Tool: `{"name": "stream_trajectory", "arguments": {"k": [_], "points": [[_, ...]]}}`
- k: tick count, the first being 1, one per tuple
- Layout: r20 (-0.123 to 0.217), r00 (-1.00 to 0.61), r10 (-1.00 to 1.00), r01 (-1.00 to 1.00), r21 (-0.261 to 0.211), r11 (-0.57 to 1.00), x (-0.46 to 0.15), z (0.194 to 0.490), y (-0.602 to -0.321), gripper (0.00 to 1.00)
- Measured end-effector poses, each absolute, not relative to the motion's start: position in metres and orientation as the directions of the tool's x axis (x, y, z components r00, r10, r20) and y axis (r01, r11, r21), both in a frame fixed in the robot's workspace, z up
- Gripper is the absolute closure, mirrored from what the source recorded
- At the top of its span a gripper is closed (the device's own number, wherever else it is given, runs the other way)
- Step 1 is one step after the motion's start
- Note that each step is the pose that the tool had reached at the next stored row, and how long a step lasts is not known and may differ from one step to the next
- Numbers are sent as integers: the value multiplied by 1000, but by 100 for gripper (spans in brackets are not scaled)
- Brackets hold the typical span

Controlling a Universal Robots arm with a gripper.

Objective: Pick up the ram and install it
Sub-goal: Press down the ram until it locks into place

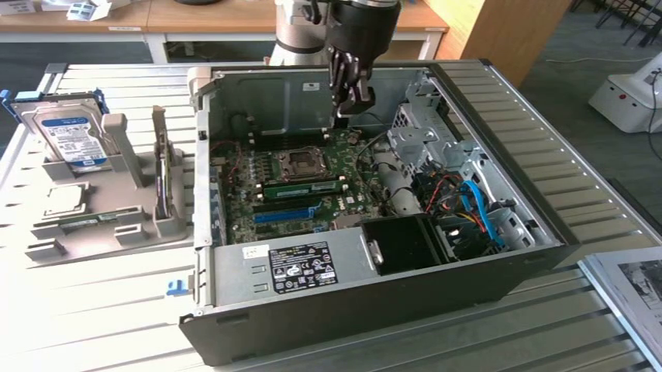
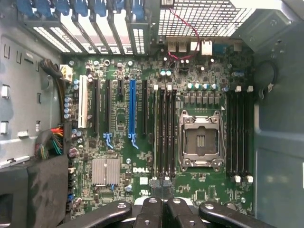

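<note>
Exterior view first: the open PC case (image 1: 538, 232) lies on its side on a pale slatted metal counter (image 1: 104, 325). Behind it are wooden desks (image 1: 207, 19) and a grey floor, with some white machine (image 1: 631, 93) off at the exterior view's right. A printed sheet (image 1: 631, 291) sits at the counter's near corner on that side.

The ram (image 1: 302, 188) is already down on the motherboard (image 2: 123, 142), lying in the slot row just beside the empty CPU socket (image 1: 302, 161), between that socket and the long blue slot (image 1: 284, 213). Can't tell whether it's fully clicked in.

The tool (image 1: 349, 105) hangs over the back end of the board, well clear of the stick. Its fingers (image 2: 151, 211) look pressed together in both views and aren't gripping the ram.

On the exterior view's left, a grey holder (image 1: 114, 232) stands on the counter with a blue-labelled hard drive (image 1: 67, 136) upright in it and a CPU chip (image 1: 62, 200) lying flat. A small blue clip (image 1: 178, 288) lies on the slats near the case's front corner.

Wrist view looks straight down at the board, with the Dell logo (image 2: 141, 169) and a little heatsink (image 2: 105, 171).
</note>
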State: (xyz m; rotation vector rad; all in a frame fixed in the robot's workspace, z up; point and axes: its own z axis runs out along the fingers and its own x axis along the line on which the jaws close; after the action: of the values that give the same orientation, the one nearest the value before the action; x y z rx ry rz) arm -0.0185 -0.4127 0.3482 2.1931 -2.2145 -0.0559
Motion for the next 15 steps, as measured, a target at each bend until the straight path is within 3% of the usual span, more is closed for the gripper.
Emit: {"name": "stream_trajectory", "arguments": {"k": [15], "points": [[-10, -10, -1000, -999, 41, 10, 1, 347, -413, 90]]}}
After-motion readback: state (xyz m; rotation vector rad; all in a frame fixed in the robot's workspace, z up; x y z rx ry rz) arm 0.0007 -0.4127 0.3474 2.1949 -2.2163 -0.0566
